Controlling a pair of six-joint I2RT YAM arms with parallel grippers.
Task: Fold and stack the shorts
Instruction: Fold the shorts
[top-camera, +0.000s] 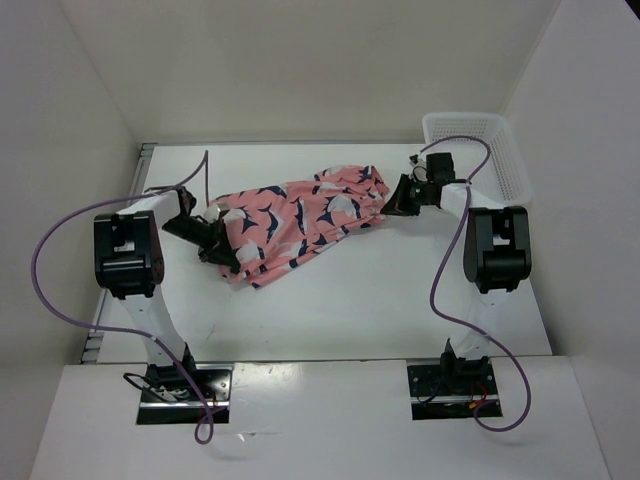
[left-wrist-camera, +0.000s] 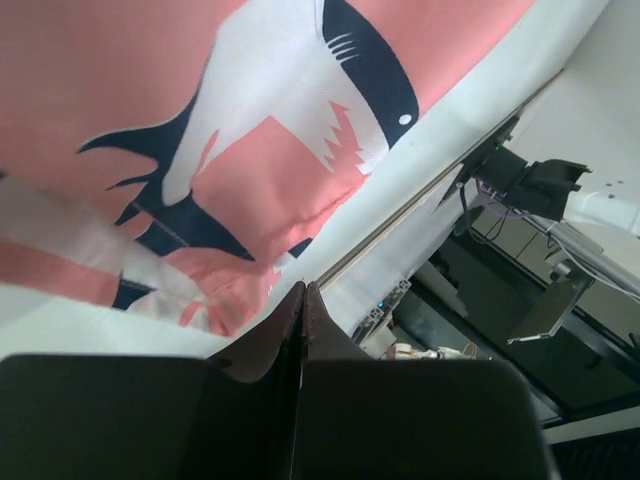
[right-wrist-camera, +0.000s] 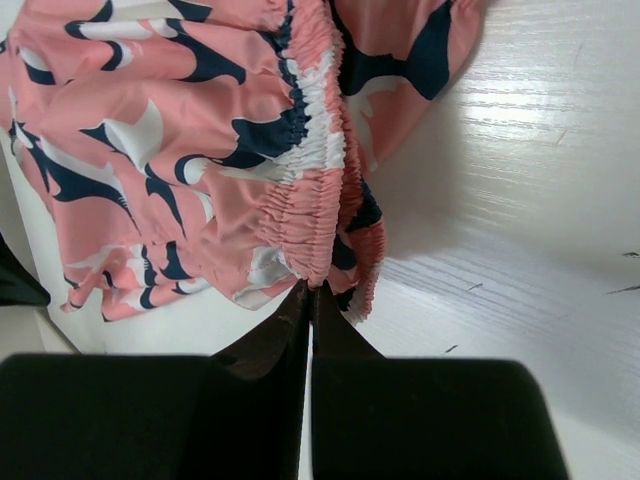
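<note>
Where the shorts were: the shorts (top-camera: 300, 222) sat in the middle of the top view, on the white tabletop (top-camera: 350, 310), between the two arms. I could not tell whether every part touched the surface.

Long axis: it ran on a slant from the lower left to the upper right of the top view.

Which way they pointed: the gathered waistband (right-wrist-camera: 312, 190) was at the upper-right end, and the leg hems trailed to the lower left.

Left hand: the left hand (left-wrist-camera: 303, 292) had its fingers pressed together, and it looked empty, just beside the fabric at the lower-left end. The big printed fish spread across the upper left of its wrist view.

Right hand: the right hand (right-wrist-camera: 310, 290) had its fingers together too, pinching the bunched elastic where it folded down at the centre of its wrist view.

Why held so: with a grip at the upper-right end only, I judged the arms were not yet pulling the cloth out along its length so that it would lie flat and square before any fold.

Condition of the cloth: it was rumpled and doubled over near the waistband, so to my eye not yet neatly folded.

Basket: a white mesh basket (top-camera: 480, 150) stood at the upper right, behind the right arm and apart from the shorts.

Task so far: I judged it early, with the fold not made.
</note>
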